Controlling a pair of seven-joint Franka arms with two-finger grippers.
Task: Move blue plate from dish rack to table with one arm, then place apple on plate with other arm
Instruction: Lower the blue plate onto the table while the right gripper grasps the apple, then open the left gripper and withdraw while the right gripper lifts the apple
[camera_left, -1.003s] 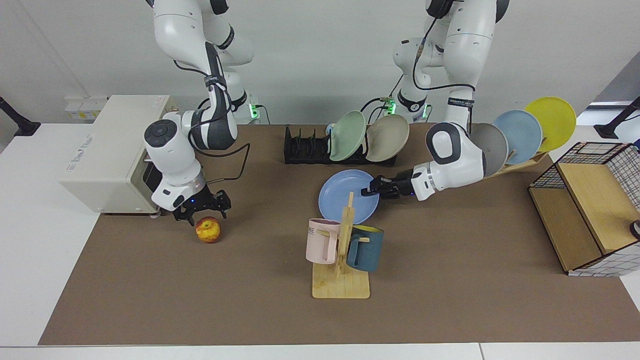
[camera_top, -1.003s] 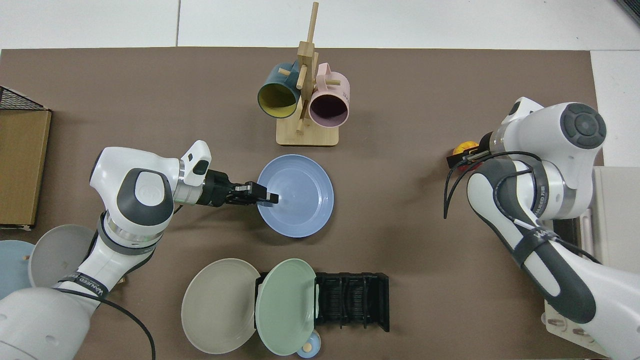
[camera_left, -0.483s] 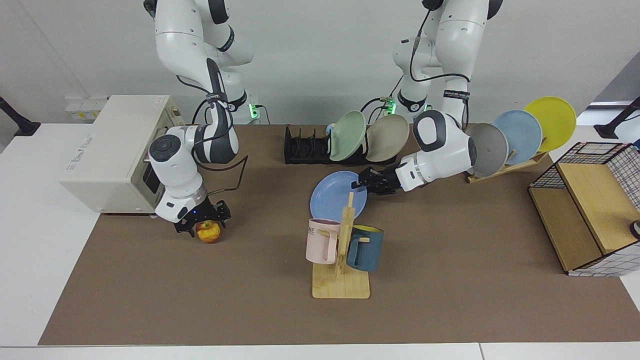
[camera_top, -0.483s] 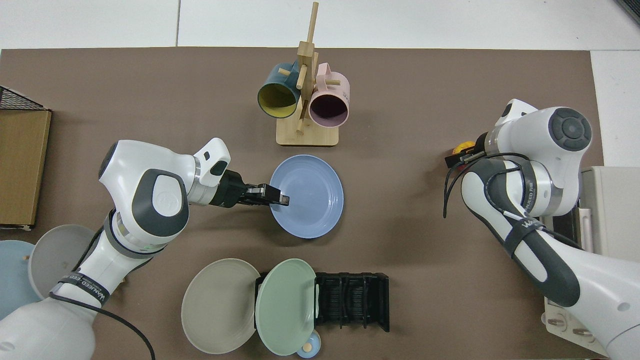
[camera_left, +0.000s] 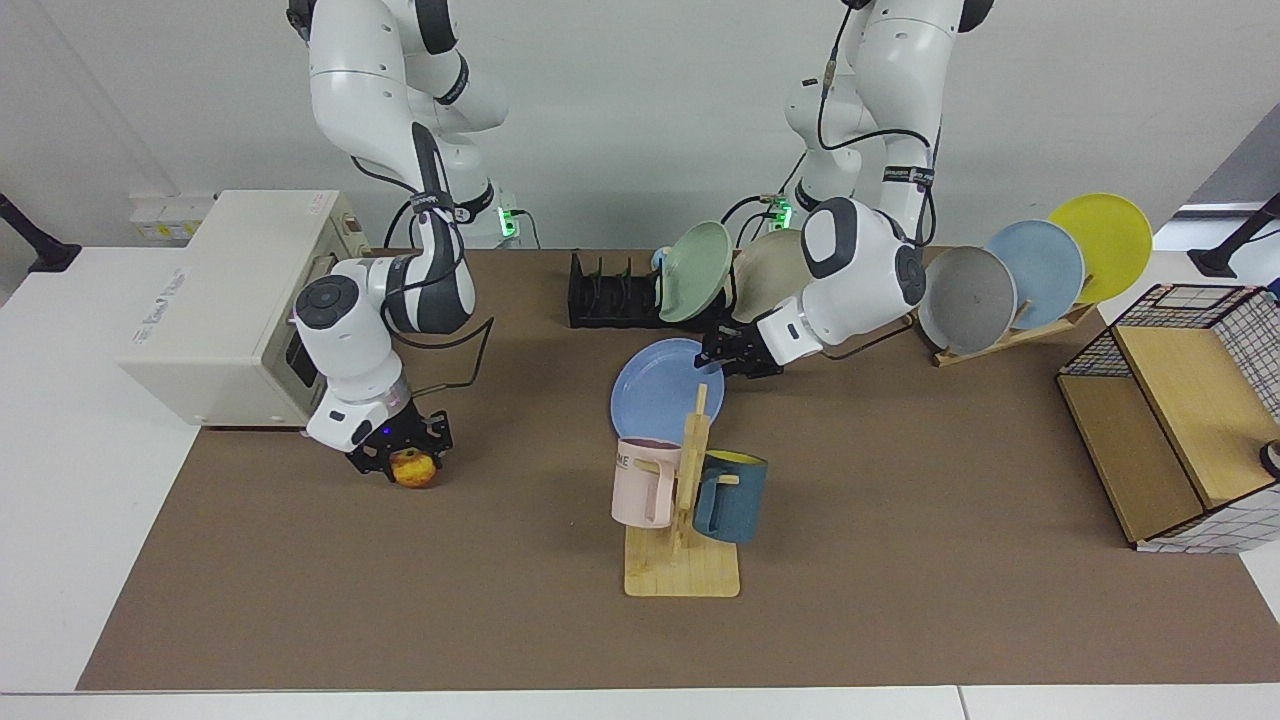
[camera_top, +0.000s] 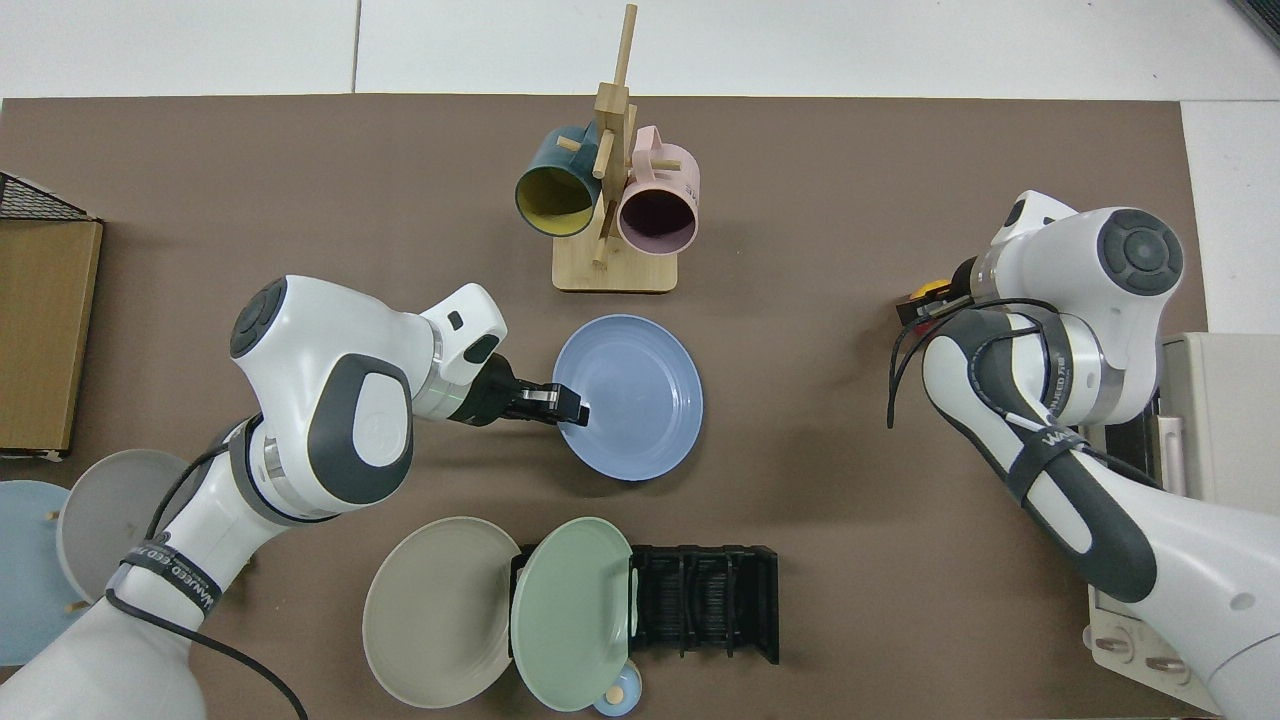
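The blue plate hangs tilted, low over the brown mat of the table, just behind the mug stand. My left gripper is opening at its rim, on the side toward the black dish rack. The apple rests on the mat in front of the white appliance. My right gripper is down over it, closed on it, with a finger on either side and the apple mostly hidden.
A green plate and a beige plate lean in the dish rack. The wooden mug stand holds two mugs. A slanted wooden rack carries three plates. A white appliance stands at one end, a wire-framed box at the other.
The left arm has carried the blue plate sideways toward the apple's end, closer behind the mug stand. The right gripper has come down from above the apple to around it.
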